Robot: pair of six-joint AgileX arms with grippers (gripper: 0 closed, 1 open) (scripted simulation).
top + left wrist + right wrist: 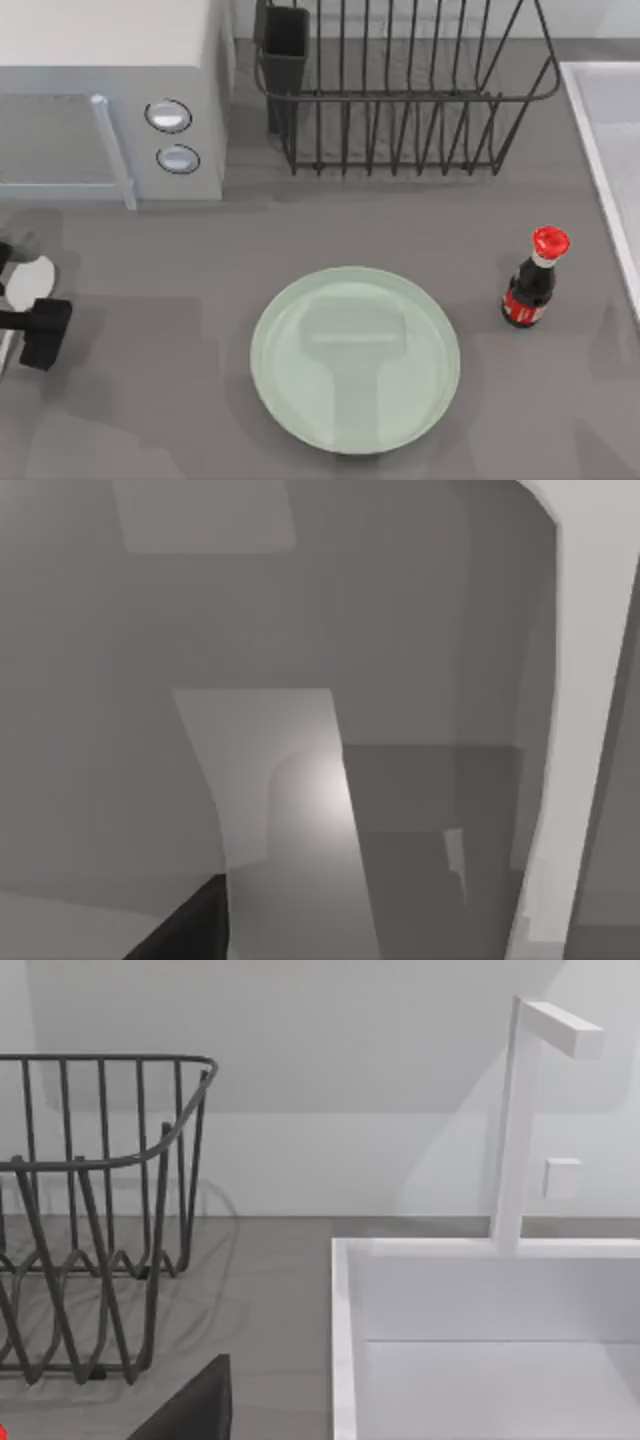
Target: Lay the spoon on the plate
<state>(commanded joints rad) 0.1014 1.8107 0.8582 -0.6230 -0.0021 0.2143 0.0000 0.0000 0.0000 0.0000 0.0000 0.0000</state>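
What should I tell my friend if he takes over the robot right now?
Left gripper: at the table's far left edge, beside what looks like the spoon, its white bowl showing. I cannot tell if it is gripped.
Right gripper: idle, facing the dish rack and the sink.
Plate: mid-table, with no spoon on it.
Done: nothing laid yet.
Left to do: carry the spoon over and lay it on the plate.
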